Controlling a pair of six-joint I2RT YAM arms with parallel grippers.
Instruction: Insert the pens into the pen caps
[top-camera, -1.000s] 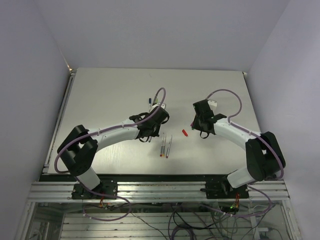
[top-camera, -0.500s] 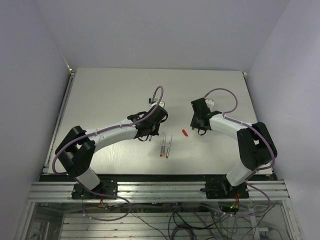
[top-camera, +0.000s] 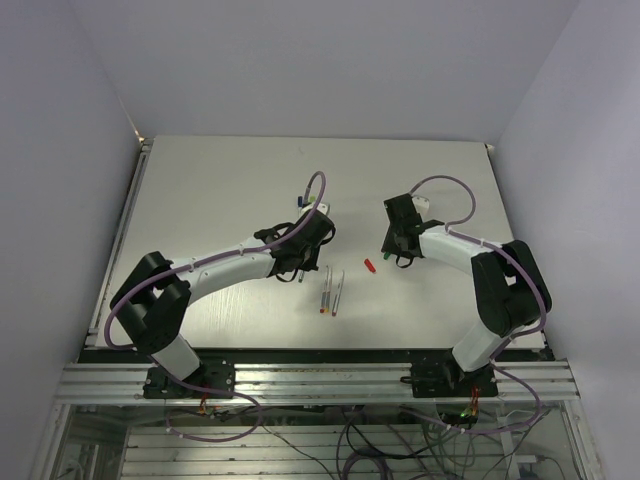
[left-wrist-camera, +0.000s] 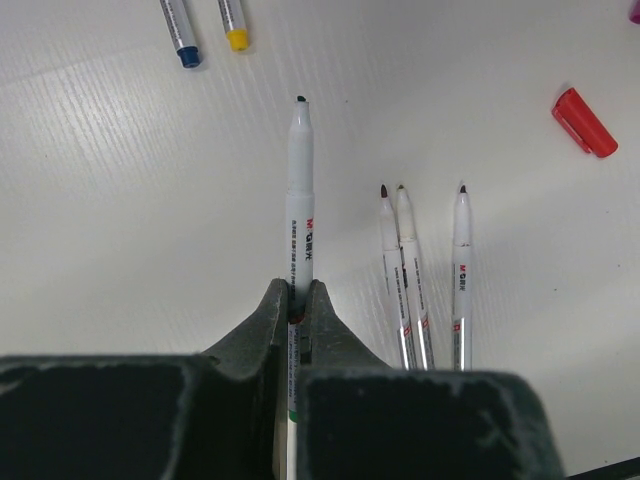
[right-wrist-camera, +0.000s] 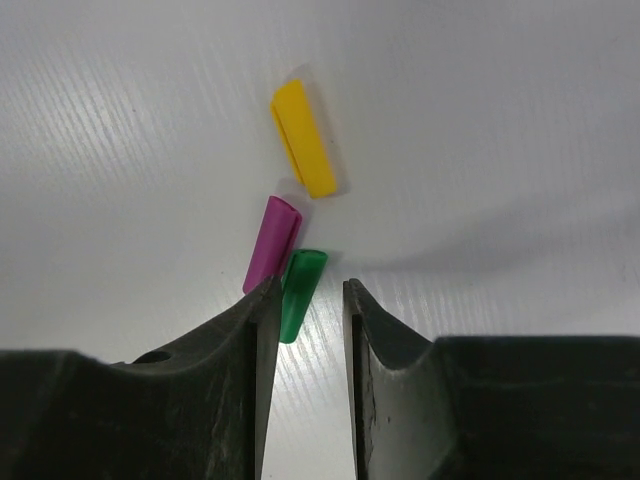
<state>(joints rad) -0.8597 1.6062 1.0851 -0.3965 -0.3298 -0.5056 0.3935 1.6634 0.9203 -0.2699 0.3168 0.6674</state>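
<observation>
My left gripper (left-wrist-camera: 299, 292) is shut on a white pen (left-wrist-camera: 301, 190) with a dark tip and a green end band, held above the table; it also shows in the top view (top-camera: 312, 236). Three uncapped pens (left-wrist-camera: 410, 270) lie side by side to its right, also in the top view (top-camera: 331, 291). A red cap (left-wrist-camera: 585, 122) lies beyond them. My right gripper (right-wrist-camera: 308, 288) is open, low over the table. A green cap (right-wrist-camera: 300, 292) lies between its jaws, against the left finger. A purple cap (right-wrist-camera: 272, 252) touches the green one and a yellow cap (right-wrist-camera: 303, 138) lies further off.
Two capped pens, one blue (left-wrist-camera: 180, 30) and one yellow (left-wrist-camera: 232, 22), lie at the far side. The red cap (top-camera: 368, 266) sits between the two arms. Grey walls close in the table's left, right and back edges.
The right arm's elbow has swung inward and its gripper shifted slightly left over the caps. The left gripper has kept hold of the pen and barely moved.
</observation>
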